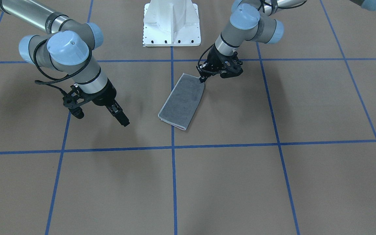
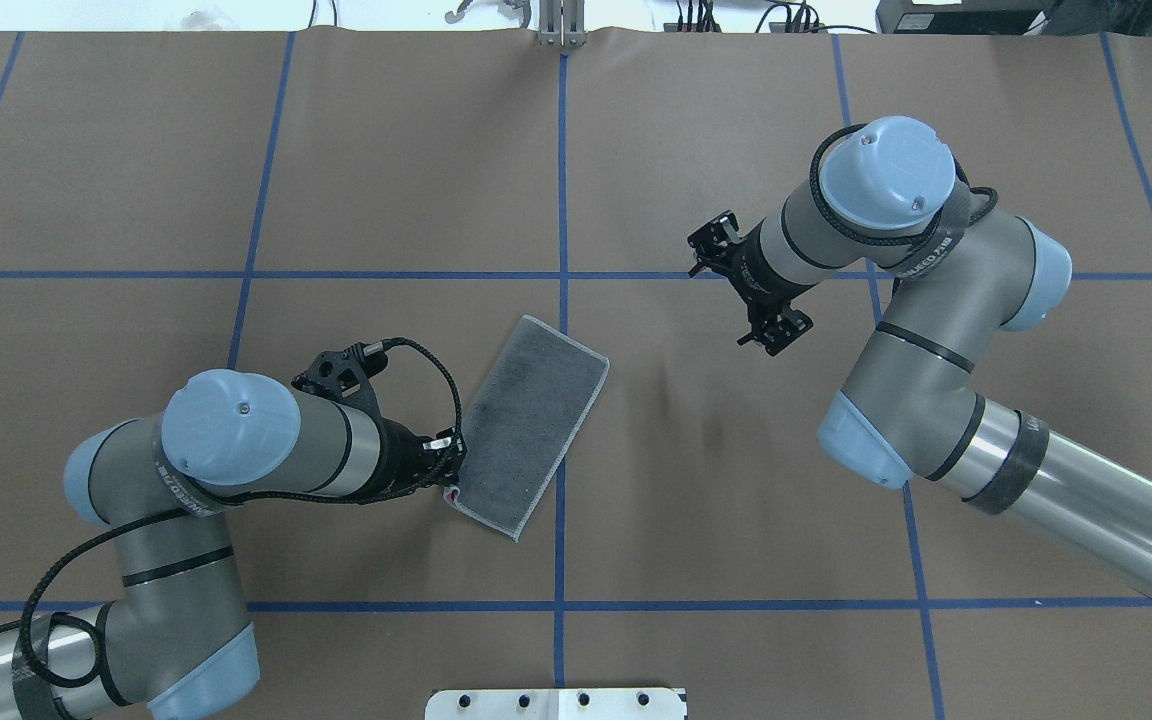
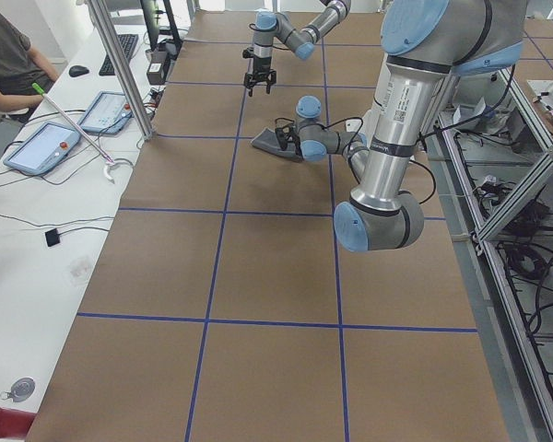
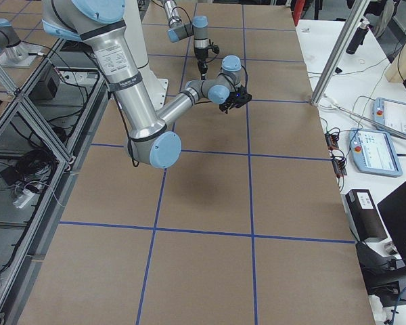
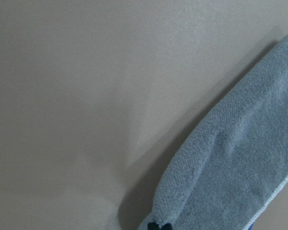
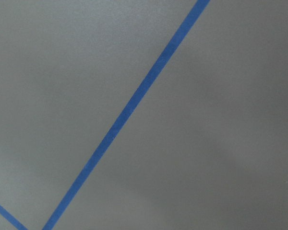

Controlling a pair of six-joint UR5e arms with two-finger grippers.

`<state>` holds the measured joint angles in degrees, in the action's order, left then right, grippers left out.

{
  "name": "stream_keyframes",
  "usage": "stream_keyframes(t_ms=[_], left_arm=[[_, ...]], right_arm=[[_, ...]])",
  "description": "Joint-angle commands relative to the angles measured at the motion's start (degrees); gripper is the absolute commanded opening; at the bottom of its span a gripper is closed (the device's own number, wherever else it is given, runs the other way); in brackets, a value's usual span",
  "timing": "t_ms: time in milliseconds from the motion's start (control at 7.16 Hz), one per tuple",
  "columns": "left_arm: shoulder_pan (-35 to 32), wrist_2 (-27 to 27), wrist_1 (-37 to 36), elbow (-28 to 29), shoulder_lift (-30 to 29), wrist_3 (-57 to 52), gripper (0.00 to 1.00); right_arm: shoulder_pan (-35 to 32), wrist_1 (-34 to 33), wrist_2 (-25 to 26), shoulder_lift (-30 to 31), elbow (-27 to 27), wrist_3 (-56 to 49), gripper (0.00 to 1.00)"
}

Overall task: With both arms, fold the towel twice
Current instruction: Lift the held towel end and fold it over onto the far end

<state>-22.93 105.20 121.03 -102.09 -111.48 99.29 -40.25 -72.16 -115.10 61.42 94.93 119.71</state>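
Once-folded grey terry towel with pale stitched edge lies flat, central on brown table; soft, light, limp, so you take corners. Left black two-finger gripper pinches robot-side corner; right black gripper hovers clear, jaws wide open

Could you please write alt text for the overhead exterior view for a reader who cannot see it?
A small grey terry towel with a pale stitched edge, folded into a long rectangle, lies slanted across a blue tape line on the brown table. The left gripper pinches its near corner; the right gripper hangs apart to its right.
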Motion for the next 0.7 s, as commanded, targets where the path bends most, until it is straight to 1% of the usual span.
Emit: stream_keyframes(t_ms=[0, 140, 279, 419, 559], left_arm=[[-0.4, -1.7, -0.1, 0.0, -0.1, -5.4, 0.00], [-0.4, -2.4, -0.5, -0.3, -0.5, -3.7, 0.00], [-0.3, -2.5, -0.6, -0.5, -1.1, 2.3, 0.00], [-0.4, -2.6, -1.7, 0.0, -3.5, 7.0, 0.00], [-0.4, -3.6, -5.3, 0.0, -6.1, 8.6, 0.00]], right_arm=[[0.0, 0.0, 0.0, -0.2, 0.1, 0.1, 1.00], [0.0, 0.0, 0.0, -0.4, 0.1, 0.1, 1.00], [0.0, 0.0, 0.0, -0.4, 0.1, 0.1, 1.00], [0.0, 0.0, 0.0, -0.3, 0.0, 0.0, 1.00], [0.0, 0.0, 0.0, -0.3, 0.0, 0.0, 1.00]])
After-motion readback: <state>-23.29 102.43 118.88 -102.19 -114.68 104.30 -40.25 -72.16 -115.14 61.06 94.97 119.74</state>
